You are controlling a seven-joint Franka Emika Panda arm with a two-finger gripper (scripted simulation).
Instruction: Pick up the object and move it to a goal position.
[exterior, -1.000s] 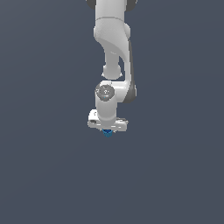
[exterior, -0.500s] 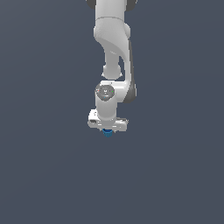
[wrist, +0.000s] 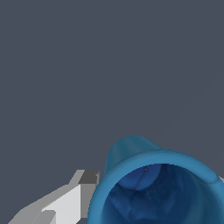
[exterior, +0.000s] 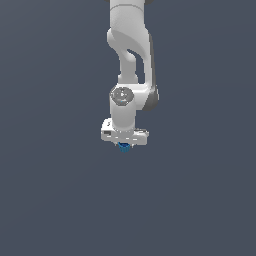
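Note:
The small blue cup shows just below the white gripper in the exterior view, held off the dark grey floor. In the wrist view the cup fills the lower part of the picture, its thick rim and hollow inside facing the camera. One grey-white finger presses against its side. The other finger is almost wholly hidden behind the rim. The gripper is shut on the cup. No goal marker shows.
The white arm hangs down from the top of the exterior view. Plain dark grey floor lies all around, with nothing else on it.
The gripper has risen slightly with the blue cup still held in it. Its sideways position is unchanged.

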